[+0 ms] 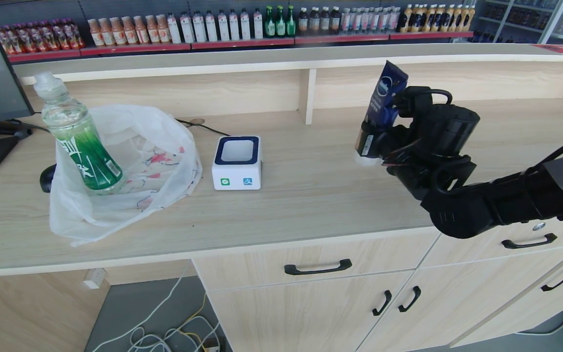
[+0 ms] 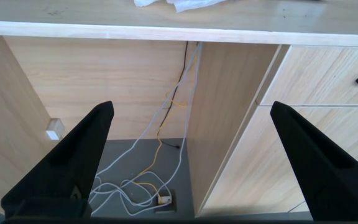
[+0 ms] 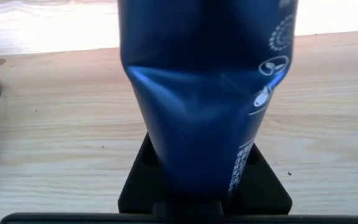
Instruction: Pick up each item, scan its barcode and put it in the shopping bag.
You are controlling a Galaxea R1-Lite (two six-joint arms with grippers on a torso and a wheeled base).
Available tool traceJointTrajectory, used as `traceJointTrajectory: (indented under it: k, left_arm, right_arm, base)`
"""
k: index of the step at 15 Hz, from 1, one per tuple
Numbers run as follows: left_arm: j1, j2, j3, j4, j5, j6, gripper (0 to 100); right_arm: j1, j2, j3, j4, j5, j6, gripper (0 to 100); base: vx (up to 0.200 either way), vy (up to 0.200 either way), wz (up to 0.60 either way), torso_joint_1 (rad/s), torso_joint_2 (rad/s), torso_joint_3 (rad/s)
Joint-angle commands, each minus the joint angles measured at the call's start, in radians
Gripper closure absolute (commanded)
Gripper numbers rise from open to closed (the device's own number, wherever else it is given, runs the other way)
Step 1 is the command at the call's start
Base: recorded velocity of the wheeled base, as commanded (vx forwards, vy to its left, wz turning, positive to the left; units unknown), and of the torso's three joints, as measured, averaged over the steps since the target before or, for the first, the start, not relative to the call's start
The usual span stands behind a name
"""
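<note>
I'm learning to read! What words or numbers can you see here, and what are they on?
Nothing reads clearly enough to quote.
Green bottle: big white letters on its label, too curly to read; barcode digits too small.
Blue tube in the right hand: white print, blurred.
White scanner box: two little signs, green and blue, no words.
Shelf bottles: labels too small.

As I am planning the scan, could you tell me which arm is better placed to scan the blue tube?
Right. The right gripper holds the blue tube above the counter, right of the white scanner; the left gripper hangs in front of the counter, jaws open and empty.
</note>
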Motion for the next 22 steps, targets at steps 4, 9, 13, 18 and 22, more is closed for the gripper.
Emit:
traceJointTrajectory:
  k: [4, 9, 13, 18, 22]
  left_arm:
    - [0.0, 0.0, 0.0, 0.0, 0.0, -0.001, 0]
    - [0.0, 0.0, 0.0, 0.0, 0.0, -0.001, 0]
    - [0.0, 0.0, 0.0, 0.0, 0.0, -0.001, 0]
    - [0.0, 0.0, 0.0, 0.0, 0.0, -0.001, 0]
    - [0.0, 0.0, 0.0, 0.0, 0.0, -0.001, 0]
  right_arm:
    - [0.03, -0.093, 0.012, -0.001, 0.002, -0.017, 100]
    - [0.132, -0.146, 0.089, -0.06, 0.0, -0.063, 100]
    - [0.237, -0.143, 0.293, -0.317, 0.002, -0.178, 100]
    - [0.281, -0.142, 0.402, -0.463, 0.0, -0.23, 100]
    - [0.332, -0.145, 0.457, -0.56, -0.003, -0.273, 100]
  base:
    - [0.0, 0.0, 0.0, 0.0, 0.0, 0.0]
    - [0.0, 0.0, 0.0, 0.0, 0.0, 0.0]
    - [0.0, 0.0, 0.0, 0.0, 0.0, 0.0]
    - [0.0, 0.0, 0.0, 0.0, 0.0, 0.0]
    - [0.0, 0.0, 0.0, 0.0, 0.0, 0.0]
